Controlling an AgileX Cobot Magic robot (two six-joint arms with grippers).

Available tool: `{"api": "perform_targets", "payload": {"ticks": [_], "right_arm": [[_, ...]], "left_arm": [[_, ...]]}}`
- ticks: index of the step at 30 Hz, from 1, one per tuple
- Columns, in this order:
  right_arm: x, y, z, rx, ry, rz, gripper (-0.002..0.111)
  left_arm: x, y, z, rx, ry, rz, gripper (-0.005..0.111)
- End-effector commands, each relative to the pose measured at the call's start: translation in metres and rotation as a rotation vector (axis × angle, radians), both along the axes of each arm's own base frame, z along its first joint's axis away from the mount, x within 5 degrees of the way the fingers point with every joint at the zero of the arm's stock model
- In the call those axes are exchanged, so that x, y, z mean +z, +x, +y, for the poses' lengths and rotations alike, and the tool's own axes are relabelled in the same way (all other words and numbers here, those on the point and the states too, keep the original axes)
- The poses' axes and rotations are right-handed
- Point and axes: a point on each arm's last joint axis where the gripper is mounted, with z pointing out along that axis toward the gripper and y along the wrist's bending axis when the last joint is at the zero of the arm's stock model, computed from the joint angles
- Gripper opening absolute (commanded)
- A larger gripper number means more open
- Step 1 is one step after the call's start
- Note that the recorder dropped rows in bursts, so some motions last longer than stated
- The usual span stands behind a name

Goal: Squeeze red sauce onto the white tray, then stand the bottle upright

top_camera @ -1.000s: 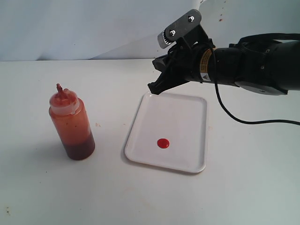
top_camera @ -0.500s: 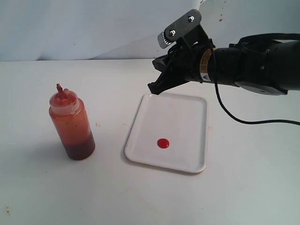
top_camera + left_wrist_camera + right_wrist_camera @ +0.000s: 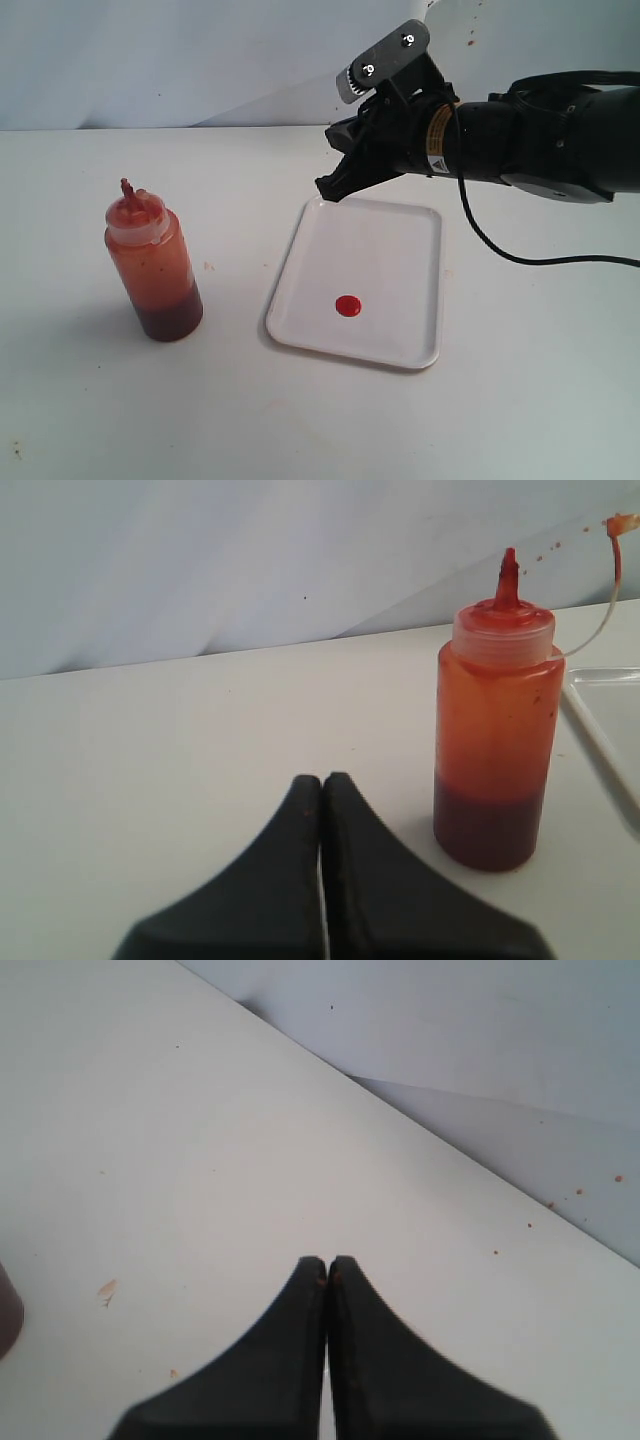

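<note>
The bottle (image 3: pixel 153 268) stands upright on the white table at the left, dark red sauce settled in its lower part, red nozzle on top. In the left wrist view the bottle (image 3: pixel 494 730) stands just beyond my left gripper (image 3: pixel 322 779), which is shut and holds nothing. The white tray (image 3: pixel 400 240) lies to the right of the bottle with a small round blob of red sauce (image 3: pixel 347 306) on it. My right gripper (image 3: pixel 327 188) hangs shut and empty above the tray's far left corner; the right wrist view shows this gripper (image 3: pixel 327 1261) over bare table.
A black cable (image 3: pixel 500 250) trails from the right arm down beside the tray. Small sauce specks (image 3: pixel 208 266) dot the table near the bottle. A pale backdrop (image 3: pixel 200 60) rises behind the table. The tray's edge (image 3: pixel 600 730) shows beside the bottle in the left wrist view.
</note>
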Motion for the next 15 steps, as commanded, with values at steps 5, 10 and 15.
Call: {"api": "perform_targets", "payload": {"ticks": [5, 10, 15], "right_arm": [[0.005, 0.0, 0.002, 0.009, 0.013, -0.014, 0.0], [0.043, -0.012, -0.005, 0.007, 0.055, -0.103, 0.0], [0.109, -0.042, -0.02, 0.007, 0.136, -0.265, 0.0]], "left_arm": [[0.0, 0.0, 0.0, 0.002, 0.006, -0.014, 0.0], [0.0, 0.0, 0.0, 0.002, 0.006, -0.014, 0.0], [0.0, 0.0, 0.0, 0.002, 0.007, -0.014, 0.0]]}}
